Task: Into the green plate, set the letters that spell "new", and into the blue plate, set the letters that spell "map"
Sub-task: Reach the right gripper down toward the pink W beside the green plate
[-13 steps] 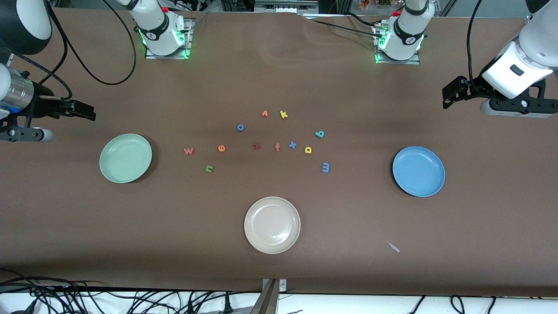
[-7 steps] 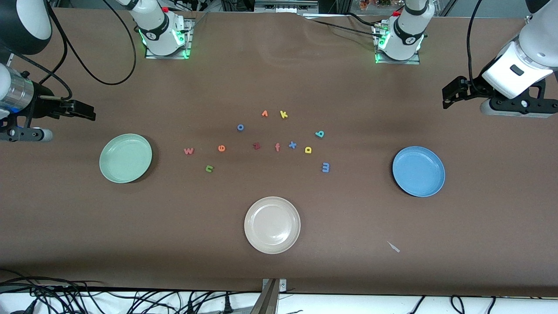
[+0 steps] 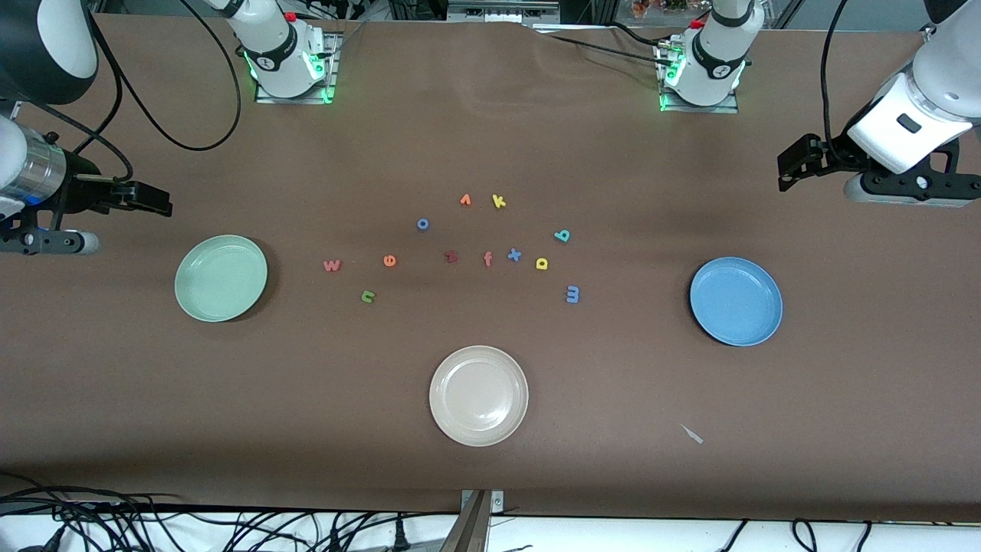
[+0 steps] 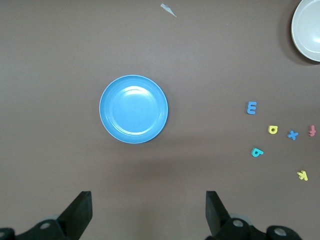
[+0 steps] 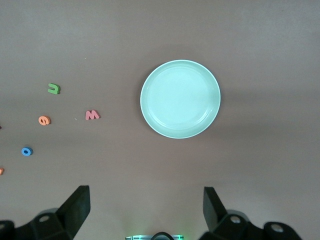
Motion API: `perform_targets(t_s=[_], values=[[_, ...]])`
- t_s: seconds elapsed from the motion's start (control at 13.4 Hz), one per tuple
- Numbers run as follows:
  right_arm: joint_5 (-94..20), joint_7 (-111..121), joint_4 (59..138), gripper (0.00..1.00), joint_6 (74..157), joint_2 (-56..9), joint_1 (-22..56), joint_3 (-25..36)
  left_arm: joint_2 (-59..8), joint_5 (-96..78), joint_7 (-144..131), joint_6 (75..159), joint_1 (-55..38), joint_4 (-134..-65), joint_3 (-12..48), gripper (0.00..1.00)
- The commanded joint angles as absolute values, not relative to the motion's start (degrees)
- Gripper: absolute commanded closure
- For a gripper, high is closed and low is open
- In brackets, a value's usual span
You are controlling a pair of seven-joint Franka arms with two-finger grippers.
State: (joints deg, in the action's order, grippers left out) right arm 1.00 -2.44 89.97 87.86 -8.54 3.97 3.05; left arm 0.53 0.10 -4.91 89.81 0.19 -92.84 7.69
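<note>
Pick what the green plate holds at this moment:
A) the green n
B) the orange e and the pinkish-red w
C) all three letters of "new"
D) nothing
D: the green plate is bare, while the green n, orange e and pinkish-red w all lie on the table beside it.

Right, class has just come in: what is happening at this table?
Nothing is being handled yet. The left gripper hangs open near the blue plate; the right gripper hangs open near the green plate. Both plates are empty. All the foam letters, including the w and the m, lie on the table between them.
</note>
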Motion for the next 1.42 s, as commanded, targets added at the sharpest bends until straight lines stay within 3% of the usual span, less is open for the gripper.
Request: perform_targets(t_s=[0.0, 0.75, 1.35], values=[[0.1, -1.8, 90.1, 0.00, 88.2, -8.6, 4.1, 3.2, 0.3, -0.5, -5.3, 88.9, 0.0, -91.8, 7.6, 0.00], [-2.7, -7.5, 99.9, 0.00, 96.2, -5.6, 4.3, -0.8, 0.3, -0.5, -5.3, 88.9, 0.0, -91.8, 7.6, 0.00], [-2.6, -16.6, 112.4, 0.00, 114.5, -5.9, 4.4, -7.3, 0.3, -0.5, -5.3, 88.9, 0.0, -91.8, 7.6, 0.00]])
